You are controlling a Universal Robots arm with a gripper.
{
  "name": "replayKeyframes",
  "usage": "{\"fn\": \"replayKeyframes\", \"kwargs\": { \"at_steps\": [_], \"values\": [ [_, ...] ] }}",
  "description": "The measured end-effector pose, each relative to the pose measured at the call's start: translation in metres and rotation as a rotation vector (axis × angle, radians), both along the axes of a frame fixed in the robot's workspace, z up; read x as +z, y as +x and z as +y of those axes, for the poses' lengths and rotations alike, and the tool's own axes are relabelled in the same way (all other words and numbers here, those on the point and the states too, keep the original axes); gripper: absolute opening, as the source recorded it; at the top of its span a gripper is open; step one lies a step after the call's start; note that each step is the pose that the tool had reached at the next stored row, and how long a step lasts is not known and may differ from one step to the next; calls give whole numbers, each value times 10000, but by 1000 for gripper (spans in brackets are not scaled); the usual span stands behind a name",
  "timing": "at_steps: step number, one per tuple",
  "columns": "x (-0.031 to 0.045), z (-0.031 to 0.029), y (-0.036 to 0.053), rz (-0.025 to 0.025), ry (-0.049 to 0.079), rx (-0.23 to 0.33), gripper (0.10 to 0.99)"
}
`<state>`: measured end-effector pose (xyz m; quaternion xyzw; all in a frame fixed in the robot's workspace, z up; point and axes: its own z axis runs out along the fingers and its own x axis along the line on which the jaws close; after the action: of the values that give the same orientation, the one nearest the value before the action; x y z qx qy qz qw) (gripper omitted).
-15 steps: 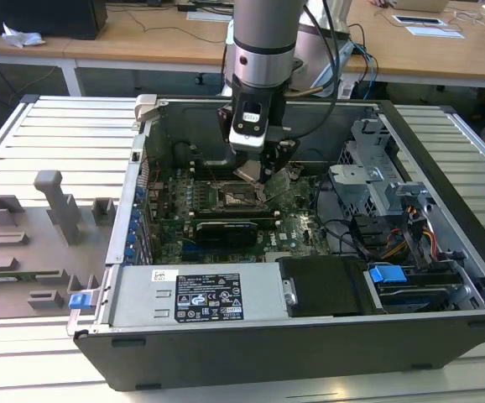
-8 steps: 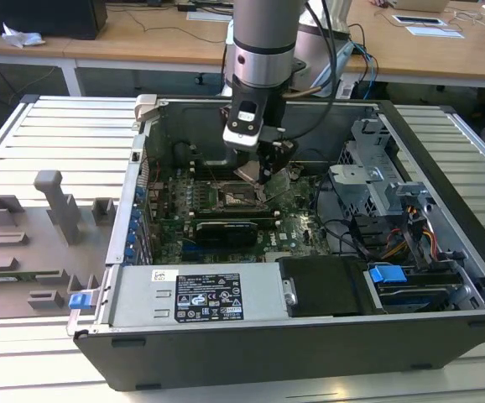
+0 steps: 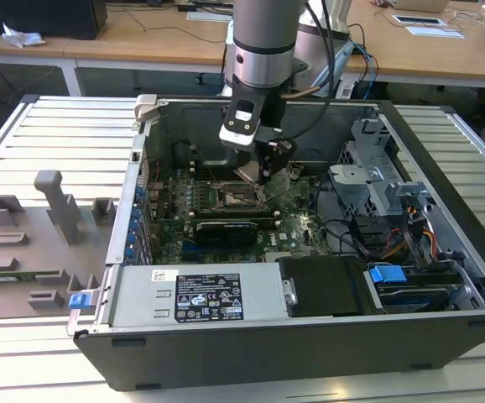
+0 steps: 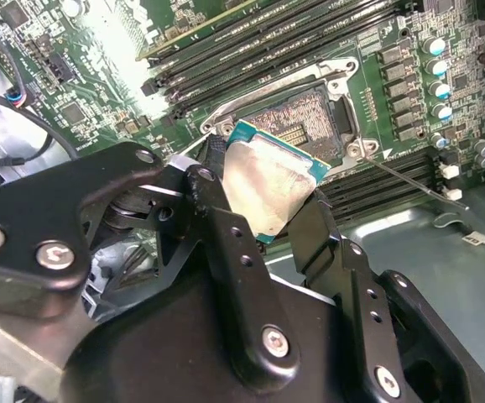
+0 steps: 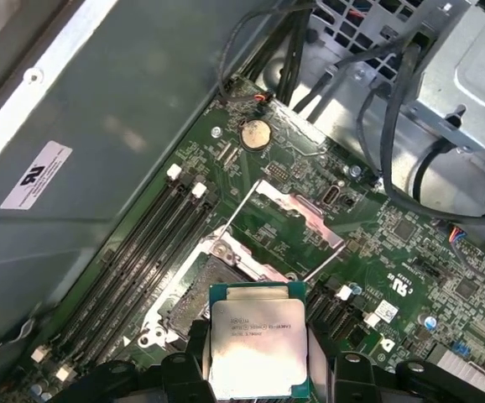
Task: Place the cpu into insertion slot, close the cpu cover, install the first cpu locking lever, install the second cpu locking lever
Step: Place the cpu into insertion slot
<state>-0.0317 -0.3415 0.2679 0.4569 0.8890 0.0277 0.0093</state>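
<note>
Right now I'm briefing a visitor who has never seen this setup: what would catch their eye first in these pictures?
The gripper clamps the cpu by its edges, silver top showing, over the green motherboard in both wrist views. Just beyond lies the open insertion slot, its cpu cover swung up. In the exterior view the arm reaches down into an open computer case on a slatted table.

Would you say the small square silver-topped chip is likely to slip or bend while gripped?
The flat silver-topped cpu looks rigid, so it probably won't bend. Pinched by its thin edges in the gripper, it might slip. Thin and small, it is probably light.
</note>
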Motion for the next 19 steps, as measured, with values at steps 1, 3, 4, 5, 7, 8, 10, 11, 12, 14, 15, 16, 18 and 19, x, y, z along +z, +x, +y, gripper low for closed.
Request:
{"fn": "replayKeyframes", "kwargs": {
  "at_steps": [1,3,4,5,7,8,10,11,12,14,15,16,18,19],
  "values": [
    [0,0,0,0,0,-94,545],
    [-1,0,0,0,-1,-198,545],
    [-1,0,0,0,-2,-233,545],
    [-1,0,0,0,-2,-307,545],
    [-1,0,0,0,-4,-444,545],
    [-1,0,0,0,-4,-516,545],
    [-1,0,0,0,-6,-627,545],
    [-1,0,0,0,-6,-696,545],
    [-1,0,0,0,-7,-738,545],
    [-1,0,0,0,-8,-978,545],
    [-2,0,0,0,-8,-1044,545],
    [-2,0,0,0,-9,-1093,545],
    [-2,0,0,0,-9,-1313,545],
    [-2,0,0,0,-10,-1364,545]
  ]
}}
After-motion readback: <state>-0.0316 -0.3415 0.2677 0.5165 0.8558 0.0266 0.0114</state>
